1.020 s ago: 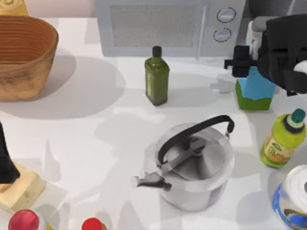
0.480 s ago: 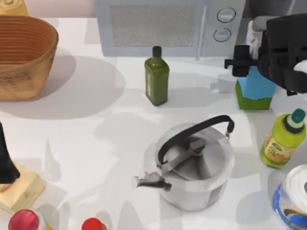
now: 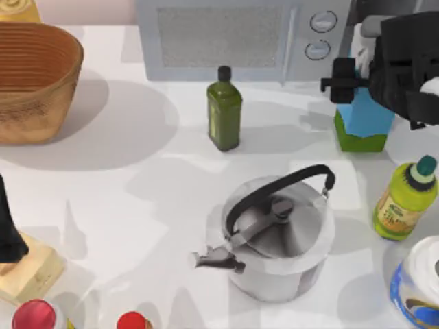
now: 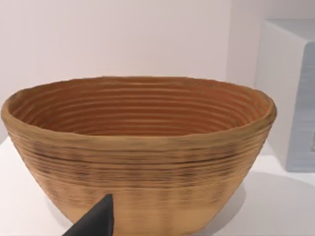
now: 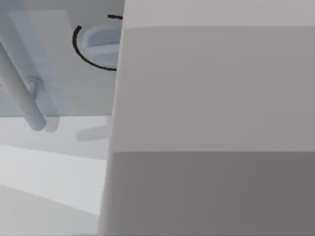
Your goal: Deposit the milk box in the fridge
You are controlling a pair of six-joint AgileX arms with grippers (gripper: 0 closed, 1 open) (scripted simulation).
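The milk box (image 3: 362,122), a light blue carton with a green base band and a white folded top, stands at the back right of the table, just in front of the microwave's knobs. My right gripper (image 3: 363,86) is shut on its upper part, and one black finger (image 3: 343,82) shows on its left side. In the right wrist view the carton's pale side (image 5: 211,123) sits very close. A dark grey corner of the fridge (image 3: 362,9) shows behind the right arm. My left arm (image 3: 7,226) is parked at the table's left edge.
The light grey microwave (image 3: 226,41) lines the back. A dark green bottle (image 3: 223,113) stands mid-table and a steel kettle (image 3: 278,233) is nearer the front. A yellow-green bottle (image 3: 403,200) and a can (image 3: 418,284) stand at the right. A wicker basket (image 3: 34,79) is back left.
The right gripper and the milk box have shifted slightly toward the back of the table, closer to the microwave. The left arm has stayed put.
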